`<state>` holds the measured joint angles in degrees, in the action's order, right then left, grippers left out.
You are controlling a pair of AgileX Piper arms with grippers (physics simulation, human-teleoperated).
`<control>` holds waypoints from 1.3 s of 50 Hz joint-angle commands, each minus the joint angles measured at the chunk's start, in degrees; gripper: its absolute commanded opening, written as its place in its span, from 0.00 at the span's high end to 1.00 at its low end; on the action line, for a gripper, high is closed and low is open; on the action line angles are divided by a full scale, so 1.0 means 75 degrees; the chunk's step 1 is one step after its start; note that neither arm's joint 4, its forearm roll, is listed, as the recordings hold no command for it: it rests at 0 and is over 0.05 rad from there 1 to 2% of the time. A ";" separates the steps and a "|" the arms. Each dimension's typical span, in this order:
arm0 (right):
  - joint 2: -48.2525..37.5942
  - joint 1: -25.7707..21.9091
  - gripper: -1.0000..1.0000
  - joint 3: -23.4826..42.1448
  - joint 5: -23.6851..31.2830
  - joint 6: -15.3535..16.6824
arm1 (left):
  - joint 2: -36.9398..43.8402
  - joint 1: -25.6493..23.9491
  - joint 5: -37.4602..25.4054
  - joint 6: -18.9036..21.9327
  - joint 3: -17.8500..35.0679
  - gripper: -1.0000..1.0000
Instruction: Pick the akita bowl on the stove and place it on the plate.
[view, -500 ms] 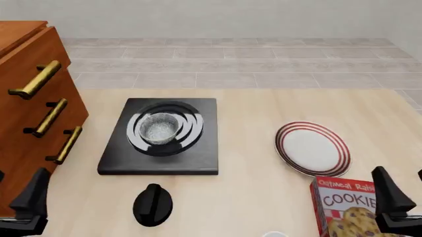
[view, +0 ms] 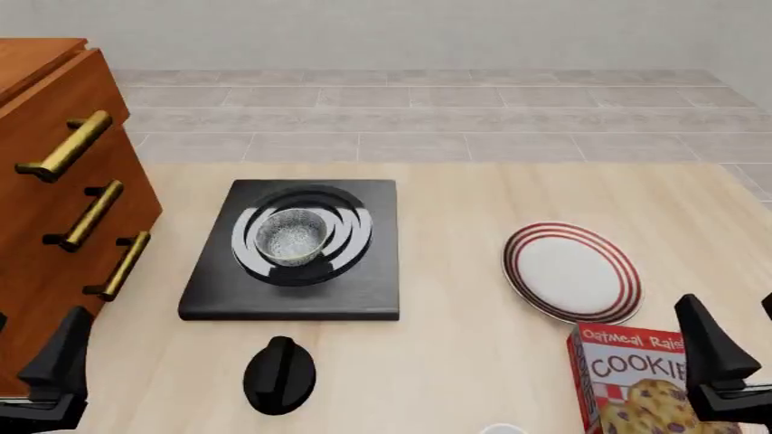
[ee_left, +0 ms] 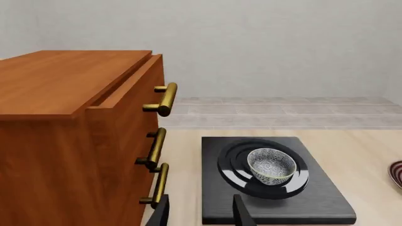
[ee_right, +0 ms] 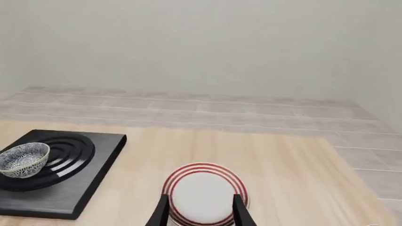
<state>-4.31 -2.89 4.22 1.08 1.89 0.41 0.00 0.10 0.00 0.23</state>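
Note:
The akita bowl (view: 293, 237), small with a speckled grey-white inside, stands upright on the ringed burner of the black stove (view: 289, 294) at the table's left-middle. It also shows in the left wrist view (ee_left: 271, 165) and the right wrist view (ee_right: 23, 159). The red-striped white plate (view: 519, 262) lies flat to the right, with nothing on it. My left gripper (view: 31, 362) hovers open near the front left edge, well short of the stove (ee_left: 314, 200). My right gripper (view: 736, 344) is open at the front right, with the plate (ee_right: 182, 175) just beyond its fingertips.
A wooden drawer cabinet (view: 61, 208) with brass handles stands along the left side. A black round knob (view: 280, 372) lies in front of the stove. A red cookies box (view: 634, 380) stands at the front right, close to my right gripper.

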 commanded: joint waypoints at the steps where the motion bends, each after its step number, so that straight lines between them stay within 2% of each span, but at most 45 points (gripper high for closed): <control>1: -0.1263 -0.0405 0.00 0.0753 -0.0180 0.0234 | 0.0003 0.0000 0.0001 0.0000 0.0002 0.00; 2: -0.1618 -0.0526 0.00 0.0763 -0.0359 0.0364 | 0.0003 0.0000 0.0001 0.0000 0.0002 0.00; 4: -0.2160 -0.0770 0.00 0.0905 -0.0556 0.0238 | 0.0003 0.0000 0.0001 0.0000 0.0002 0.00; 8: -0.2241 -0.0825 0.00 0.1224 -0.0494 0.0300 | 0.0003 0.0000 0.0001 0.0000 0.0002 0.00; 10: -0.2526 -0.0942 0.00 0.1419 -0.0506 -0.0037 | 0.0003 0.0000 0.0001 0.0000 0.0002 0.00; 18: -0.3182 -0.1303 0.00 0.1968 -0.0518 -0.0018 | 0.0003 0.0000 0.0001 0.0000 0.0002 0.00; 23: -0.3552 -0.1706 0.00 0.2302 -0.0452 0.0175 | 0.0003 0.0000 0.0001 0.0000 0.0002 0.00; 29: -0.4144 -0.1973 0.00 0.2553 -0.0478 0.0177 | 0.0003 0.0000 0.0001 0.0000 0.0002 0.00; 31: -0.4573 -0.2324 0.00 0.2730 -0.0517 0.0289 | 0.0003 0.0000 0.0001 0.0000 0.0002 0.00; 36: -0.5078 -0.2635 0.00 0.3146 -0.0436 0.0352 | 0.0003 0.0000 0.0001 0.0000 0.0002 0.00; 38: -0.5605 -0.2592 0.00 0.3540 -0.0366 -0.0041 | 0.0003 0.0000 0.0001 0.0000 0.0002 0.00; 40: -0.5694 -0.2644 0.00 0.3625 -0.0388 0.0058 | 0.0003 0.0000 0.0001 0.0000 0.0002 0.00; 42: -0.6059 -0.2811 0.00 0.3849 -0.0372 -0.0245 | 0.0003 0.0000 0.0001 0.0000 0.0002 0.00; 46: -0.6493 -0.2961 0.00 0.4072 -0.0416 -0.0174 | 0.0003 0.0000 0.0001 0.0000 0.0002 0.00; 48: -0.6752 -0.3059 0.00 0.4243 -0.0414 -0.0352 | 0.0003 0.0000 0.0001 0.0000 0.0002 0.00; 53: -0.7345 -0.3259 0.00 0.4664 -0.0405 -0.0491 | 0.0003 0.0000 0.0001 0.0000 0.0002 0.00; 55: -0.7737 -0.3334 0.00 0.4848 -0.0374 -0.0710 | 0.0003 0.0000 0.0001 0.0000 0.0002 0.00; 57: -0.8089 -0.3471 0.00 0.5021 -0.0380 -0.0203 | 0.0003 0.0000 0.0001 0.0000 0.0002 0.00; 59: -0.8282 -0.3505 0.00 0.5143 -0.0386 -0.0476 | 0.0003 0.0000 0.0001 0.0000 0.0002 0.00; 62: -0.8580 -0.3683 0.00 0.5314 -0.0341 -0.0361 | 0.0003 0.0000 0.0001 0.0000 0.0002 0.00; 63: -0.8738 -0.3828 0.00 0.5424 -0.0302 -0.0551 | 0.0003 0.0000 0.0001 0.0000 0.0002 0.00; 64: -0.9027 -0.3705 0.00 0.5565 -0.0084 -0.0740 | 0.0003 0.0000 0.0001 0.0000 0.0002 0.00; 65: -0.8964 -0.3780 0.00 0.5553 -0.0208 -0.0878 | 0.0003 0.0000 0.0001 0.0000 0.0002 0.00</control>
<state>-62.72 -28.14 40.60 -1.45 -1.42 0.43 0.00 0.11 0.00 0.25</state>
